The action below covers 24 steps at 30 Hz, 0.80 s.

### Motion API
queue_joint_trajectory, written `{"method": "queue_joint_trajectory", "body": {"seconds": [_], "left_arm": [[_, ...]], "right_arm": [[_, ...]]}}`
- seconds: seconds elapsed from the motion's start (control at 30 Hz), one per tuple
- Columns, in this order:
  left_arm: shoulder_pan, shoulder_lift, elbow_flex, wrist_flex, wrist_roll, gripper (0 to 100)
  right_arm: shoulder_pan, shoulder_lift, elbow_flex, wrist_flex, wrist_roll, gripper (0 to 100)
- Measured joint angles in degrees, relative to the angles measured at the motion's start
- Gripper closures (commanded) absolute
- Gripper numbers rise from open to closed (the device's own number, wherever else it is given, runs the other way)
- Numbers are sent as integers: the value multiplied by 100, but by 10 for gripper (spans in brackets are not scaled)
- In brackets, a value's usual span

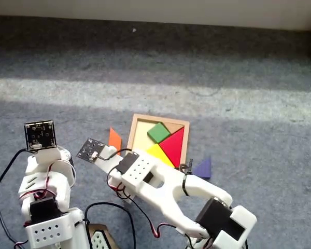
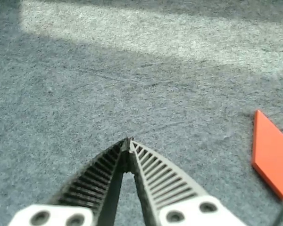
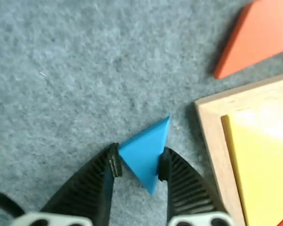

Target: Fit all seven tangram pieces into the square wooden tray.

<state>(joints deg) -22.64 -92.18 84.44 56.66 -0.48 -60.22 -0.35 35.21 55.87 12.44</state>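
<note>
Blue and thin, the small triangle (image 3: 144, 153) lies flat on the grey carpet (image 3: 61, 70) right between the jaws of your right gripper (image 3: 139, 161). The jaws pinch it across two slanting edges, with one corner poking out past the tips. You should expect it to be light, stiff and smooth-sided. Because the pinched edges taper, it will likely want to squirt forward or twist, so grip it low and across its widest part, and squeeze gently. The soft pile should let the fingertips sink around its rim. Just outside one jaw sits the wooden tray (image 3: 210, 136), with a yellow piece (image 3: 262, 179) already seated inside its lip. Farther out beyond the tips lies the orange piece (image 3: 259, 37), clear of the tray. Your left gripper (image 2: 129, 143) has its jaws pressed together on nothing, over bare carpet, with that orange piece ahead and off to one side. From above, a green square (image 1: 158, 132) and a red triangle (image 1: 174, 145) also sit in the tray. A purple triangle (image 1: 203, 168) waits on the carpet beyond the tray, well apart from both sets of jaws.
</note>
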Motion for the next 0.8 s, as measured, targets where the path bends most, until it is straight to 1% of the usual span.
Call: {"method": "queue_joint_trajectory", "body": {"seconds": [0.1,0.27,0.43,0.53,0.63,0.8], "left_arm": [[0,0,0,0,-9,995],[0,0,0,0,-9,995],[0,0,0,0,-9,995],[0,0,0,0,-9,995],[0,0,0,0,-9,995],[0,0,0,0,-9,995]], "right_arm": [[26,0,0,220,0,965],[325,-158,0,343,18,966],[589,-1187,9,431,114,966],[949,-1662,149,422,211,966],[1380,-1732,158,167,211,966],[1978,-1451,158,-624,264,966]]}}
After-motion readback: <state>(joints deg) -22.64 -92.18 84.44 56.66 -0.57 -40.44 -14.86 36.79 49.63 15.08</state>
